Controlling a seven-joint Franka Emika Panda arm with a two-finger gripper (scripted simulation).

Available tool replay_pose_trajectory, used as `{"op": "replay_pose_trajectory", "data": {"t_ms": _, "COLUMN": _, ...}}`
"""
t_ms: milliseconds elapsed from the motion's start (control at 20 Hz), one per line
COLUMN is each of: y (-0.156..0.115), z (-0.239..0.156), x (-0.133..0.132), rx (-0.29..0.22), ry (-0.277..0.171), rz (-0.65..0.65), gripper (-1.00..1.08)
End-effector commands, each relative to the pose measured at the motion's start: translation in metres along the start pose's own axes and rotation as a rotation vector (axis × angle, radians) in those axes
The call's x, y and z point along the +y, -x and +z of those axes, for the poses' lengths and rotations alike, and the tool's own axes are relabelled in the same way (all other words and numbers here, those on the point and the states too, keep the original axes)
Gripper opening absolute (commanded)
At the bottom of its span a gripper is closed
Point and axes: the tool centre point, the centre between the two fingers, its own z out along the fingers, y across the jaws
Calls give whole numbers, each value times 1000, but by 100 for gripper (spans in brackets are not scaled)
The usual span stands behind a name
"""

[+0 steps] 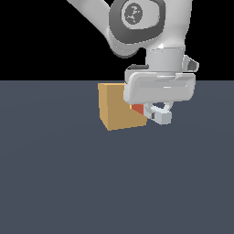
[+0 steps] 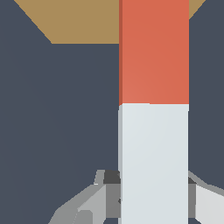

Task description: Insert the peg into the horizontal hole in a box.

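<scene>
The white two-fingered gripper [image 1: 157, 112] was closed on the slim square bar [image 2: 154, 113] — orange-red at one end, pale grey-white at the other — gripping its pale half. The orange-red end pointed at the plain tan-orange cube [image 1: 119, 109], which sat on the dark slate floor [image 1: 114, 183] (the hole itself could not be made out).

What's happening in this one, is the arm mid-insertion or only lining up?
The gripper is shut on the peg, holding it by its pale end with the orange-red end pointing at the box. In the exterior view the red tip sits right at the box's side face. The hole itself isn't visible, so whether the tip has entered cannot be told.
</scene>
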Motion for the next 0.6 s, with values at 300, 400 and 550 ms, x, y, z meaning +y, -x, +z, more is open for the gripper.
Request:
{"op": "replay_pose_trajectory", "data": {"t_ms": 300, "y": -1, "z": -2, "x": 0, "rx": -2, "ry": 1, "rz": -9, "gripper": -100}}
{"op": "replay_pose_trajectory", "data": {"t_ms": 400, "y": -1, "z": -2, "x": 0, "rx": -2, "ry": 1, "rz": -9, "gripper": -100}}
{"op": "replay_pose_trajectory", "data": {"t_ms": 550, "y": -2, "z": -1, "x": 0, "rx": -1, "ry": -1, "rz": -9, "gripper": -100}}
